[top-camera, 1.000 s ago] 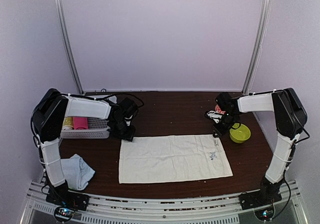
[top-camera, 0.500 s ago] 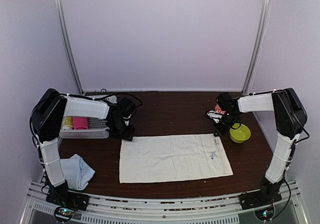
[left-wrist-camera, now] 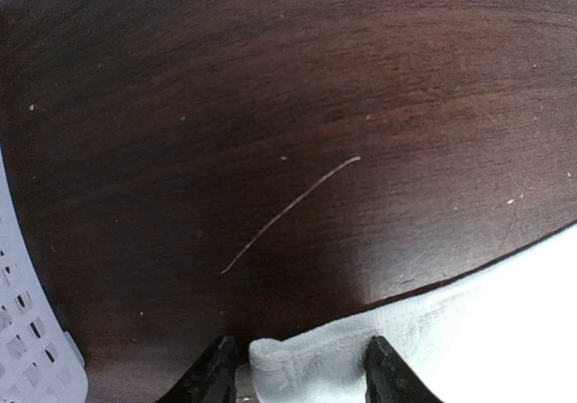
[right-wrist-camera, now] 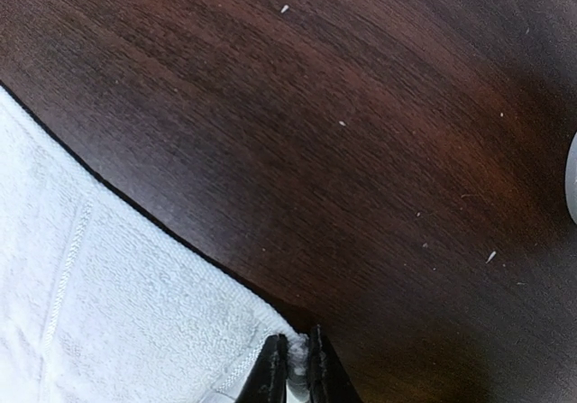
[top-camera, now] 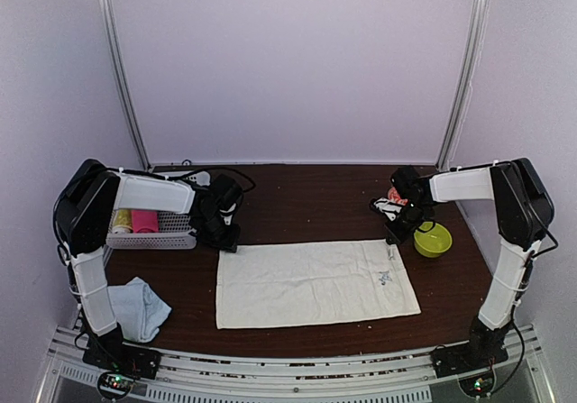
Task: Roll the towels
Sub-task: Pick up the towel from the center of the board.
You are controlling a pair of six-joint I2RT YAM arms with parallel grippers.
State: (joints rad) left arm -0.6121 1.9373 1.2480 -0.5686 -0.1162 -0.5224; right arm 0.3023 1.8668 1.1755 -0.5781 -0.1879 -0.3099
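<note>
The cream-white towel (top-camera: pixel 315 283) lies flat and spread out on the dark wood table. My left gripper (top-camera: pixel 228 243) is at its far left corner; in the left wrist view the fingers (left-wrist-camera: pixel 209 376) stand open on either side of that corner (left-wrist-camera: pixel 306 367). My right gripper (top-camera: pixel 391 237) is at the far right corner and is shut on it (right-wrist-camera: pixel 293 360). The pale blue towel (top-camera: pixel 140 307) lies crumpled at the near left by the left arm's base.
A white mesh basket (top-camera: pixel 167 232) at the far left holds a yellow roll (top-camera: pixel 123 220) and a pink roll (top-camera: pixel 144 220). A yellow-green bowl (top-camera: pixel 434 239) stands at the right beside the right gripper. A small red and white object (top-camera: pixel 393 201) lies behind it.
The towel's far edge has shifted very slightly; both grippers stay at its far corners. Little else moved.
</note>
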